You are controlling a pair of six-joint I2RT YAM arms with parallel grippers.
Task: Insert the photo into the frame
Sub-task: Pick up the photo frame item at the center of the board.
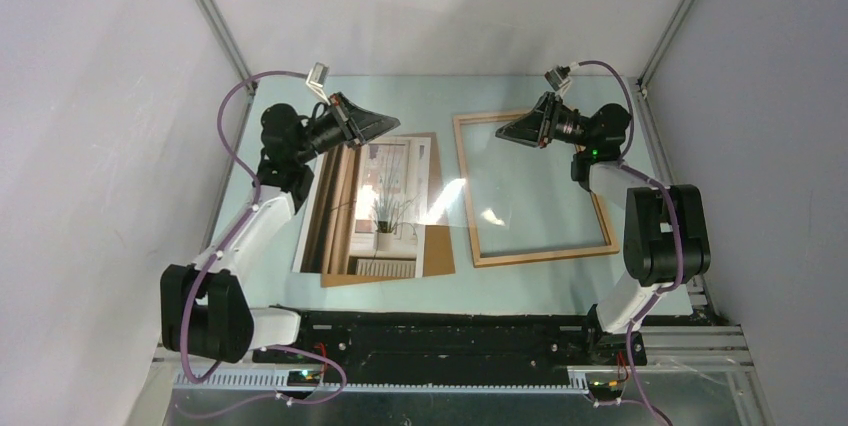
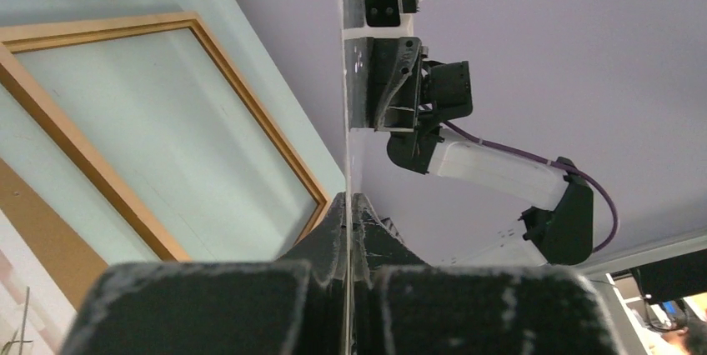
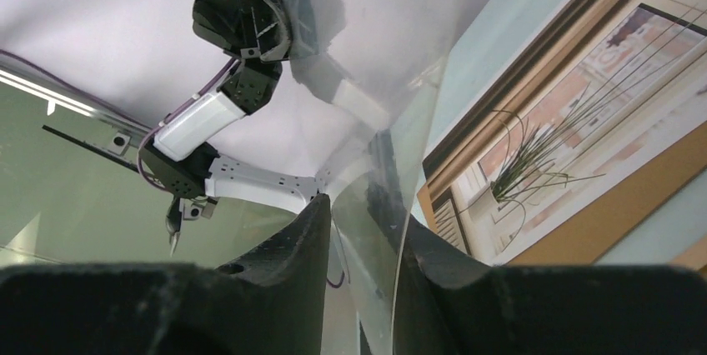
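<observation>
Judging from how things lie, the step in hand is taken to be the handling of a clear pane, which is held up off the surface between the two arms, above the gap between the photo and the frame. The photo is not yet in the frame: it lies face up on a brown board at the left, while the frame lies flat at the right with nothing but the surface seen inside it. The left claw is closed tight on one edge of the pane, which is seen edge-on as a thin line between its pressed fingers. The right claw is only part closed: in its wrist view a clear gap is seen between the fingers, and the pane runs through that gap close to one of them, so a firm pinch there is not shown. Next, the pane is probably to be lowered flat into the frame, which calls for both arms to be moved together so that the sheet is neither twisted nor dropped. Only after that can the thin photo be lifted by an edge from the board and carried across.
</observation>
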